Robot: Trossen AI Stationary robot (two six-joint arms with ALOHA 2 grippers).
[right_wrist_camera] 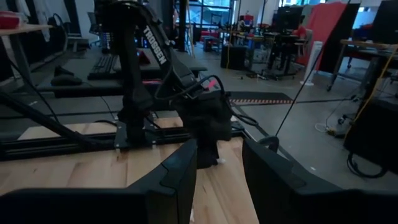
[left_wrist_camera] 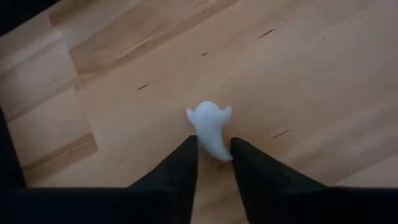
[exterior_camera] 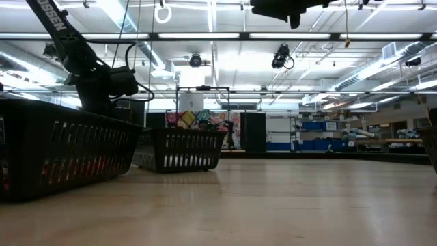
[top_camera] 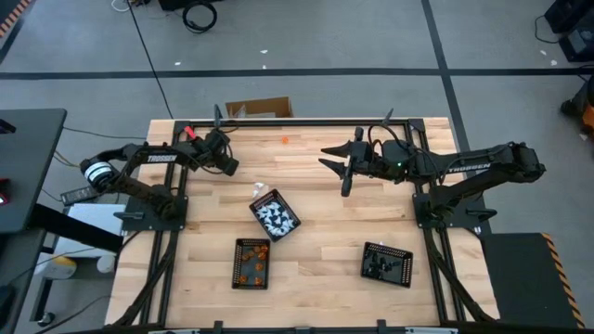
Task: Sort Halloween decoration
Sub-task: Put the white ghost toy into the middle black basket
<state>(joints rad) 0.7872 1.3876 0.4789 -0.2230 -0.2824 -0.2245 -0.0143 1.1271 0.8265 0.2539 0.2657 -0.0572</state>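
A: how far along w/ the sort?

B: mostly done imo. White bits fill one tray (top_camera: 276, 216), orange ones in another (top_camera: 251, 263), black in the third (top_camera: 387, 263). One orange piece (top_camera: 285, 140) is loose at the table's far edge.

A: and the ghost?

B: white ghost (left_wrist_camera: 211, 129) sits between the open left gripper (left_wrist_camera: 214, 158) fingertips, on bare wood. Right gripper (right_wrist_camera: 219, 165) hangs w/ fingers apart, empty.

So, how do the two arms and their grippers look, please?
Both arms are dark, nearly black, built of slim jointed links with white TROSSEN lettering along them. The left arm has a white ring near its base and a red spot near the left gripper. The right arm shows a small green light and looping black cables behind the right gripper. The fingers are flat, black and tapered.
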